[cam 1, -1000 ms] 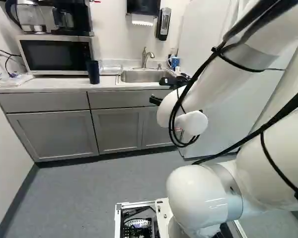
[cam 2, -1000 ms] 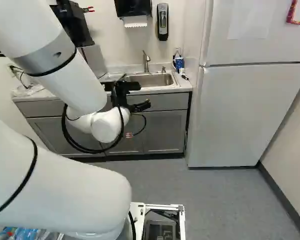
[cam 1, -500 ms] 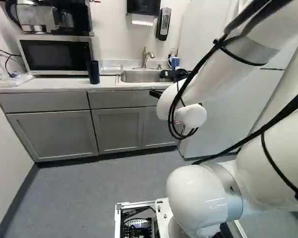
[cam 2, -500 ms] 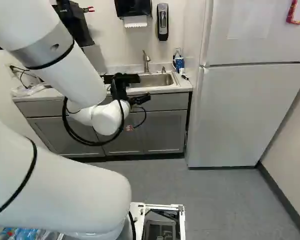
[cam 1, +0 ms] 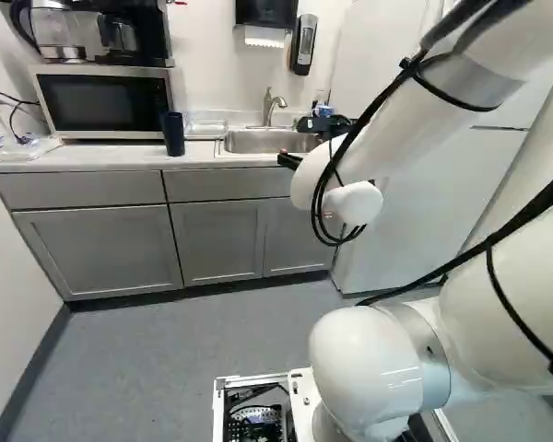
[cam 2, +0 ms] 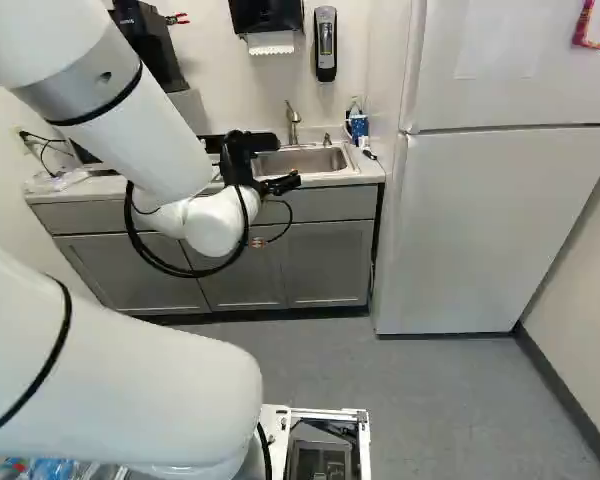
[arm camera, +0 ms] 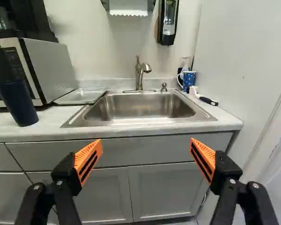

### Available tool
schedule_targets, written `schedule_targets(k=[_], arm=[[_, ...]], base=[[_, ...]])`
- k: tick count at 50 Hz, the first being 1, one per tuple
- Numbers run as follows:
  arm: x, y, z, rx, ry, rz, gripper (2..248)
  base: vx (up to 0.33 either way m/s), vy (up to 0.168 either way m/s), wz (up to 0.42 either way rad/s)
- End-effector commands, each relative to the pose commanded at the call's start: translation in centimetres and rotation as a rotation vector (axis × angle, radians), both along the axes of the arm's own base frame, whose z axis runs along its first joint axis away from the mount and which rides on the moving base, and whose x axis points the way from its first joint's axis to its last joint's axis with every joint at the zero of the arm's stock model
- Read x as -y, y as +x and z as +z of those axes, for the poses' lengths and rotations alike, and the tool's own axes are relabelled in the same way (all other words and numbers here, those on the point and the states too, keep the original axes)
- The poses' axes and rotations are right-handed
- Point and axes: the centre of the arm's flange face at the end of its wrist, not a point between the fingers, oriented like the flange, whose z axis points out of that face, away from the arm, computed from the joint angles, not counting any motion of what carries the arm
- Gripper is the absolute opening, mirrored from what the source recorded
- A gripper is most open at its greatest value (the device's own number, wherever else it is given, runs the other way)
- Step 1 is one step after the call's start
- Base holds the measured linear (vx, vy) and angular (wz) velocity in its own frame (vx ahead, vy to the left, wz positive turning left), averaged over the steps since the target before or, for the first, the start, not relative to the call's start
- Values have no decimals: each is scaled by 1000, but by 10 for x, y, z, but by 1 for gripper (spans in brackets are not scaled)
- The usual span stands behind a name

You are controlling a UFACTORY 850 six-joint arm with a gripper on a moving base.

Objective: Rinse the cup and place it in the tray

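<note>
The tumbler is dark navy, the mug blue with small white spots, the sink silvery, the bench whitish, the cabinets grey, the fridge and arm white, and the hand black with 2 black-striped orange pads.

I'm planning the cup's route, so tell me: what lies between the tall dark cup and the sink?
In the wrist view, a shallow tray lies between the tall cup and the sink, towards the back, with bare counter in front.
</note>
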Motion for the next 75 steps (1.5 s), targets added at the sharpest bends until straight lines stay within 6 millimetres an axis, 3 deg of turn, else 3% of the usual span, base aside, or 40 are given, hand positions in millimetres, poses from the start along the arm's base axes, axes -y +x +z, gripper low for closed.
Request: schedule_targets(k=[75], arm=[[0,36,64,3,0,0,247]], base=[[0,0,0]])
